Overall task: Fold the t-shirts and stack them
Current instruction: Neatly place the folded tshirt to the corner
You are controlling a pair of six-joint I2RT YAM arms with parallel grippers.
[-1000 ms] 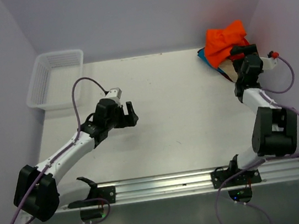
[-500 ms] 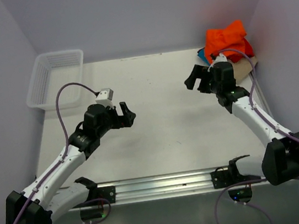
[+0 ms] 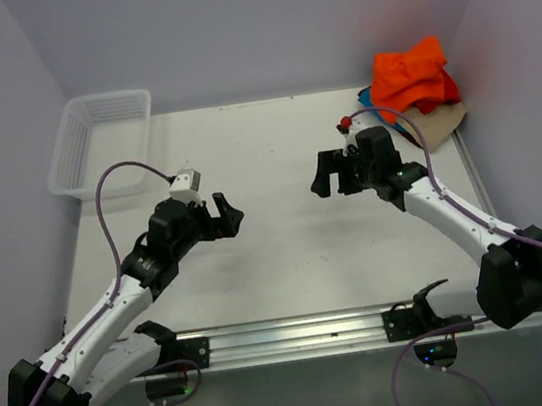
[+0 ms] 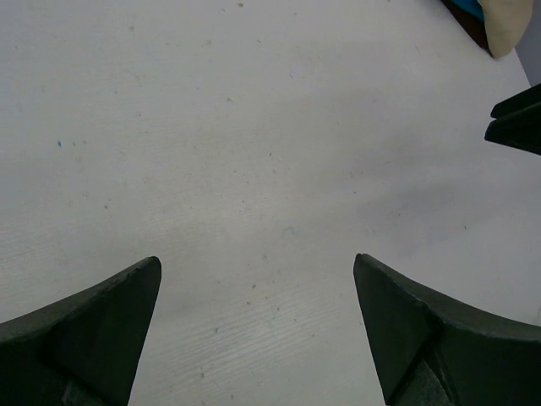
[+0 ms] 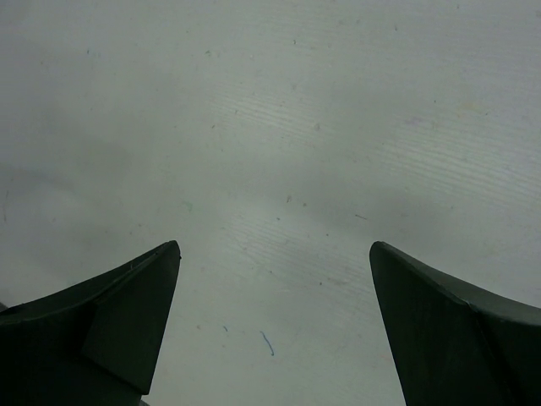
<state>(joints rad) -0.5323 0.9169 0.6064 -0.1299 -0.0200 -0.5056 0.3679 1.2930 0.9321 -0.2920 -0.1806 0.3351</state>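
The t-shirts lie in a heap at the back right corner. A bright orange one point(image 3: 412, 74) is on top, with red point(image 3: 450, 88), teal-blue point(image 3: 367, 101) and beige point(image 3: 447, 121) cloth showing under it. My right gripper point(image 3: 328, 177) hovers open over bare table left of the heap, holding nothing point(image 5: 275, 245). Over the left-middle of the table my left gripper point(image 3: 226, 212) is also open and empty point(image 4: 256, 259). The left wrist view catches a beige and teal-blue corner of the heap point(image 4: 505, 27) and the right gripper's fingers point(image 4: 517, 120).
A white mesh basket point(image 3: 101, 141) stands at the back left corner against the wall. Walls close in the table on the left, back and right. The arms' mounting rail point(image 3: 299, 332) runs along the near edge.
My right arm has swung away from the heap, leftward to the table's middle, with nothing in its jaws. My left arm has shifted slightly nearer and its jaws have widened.
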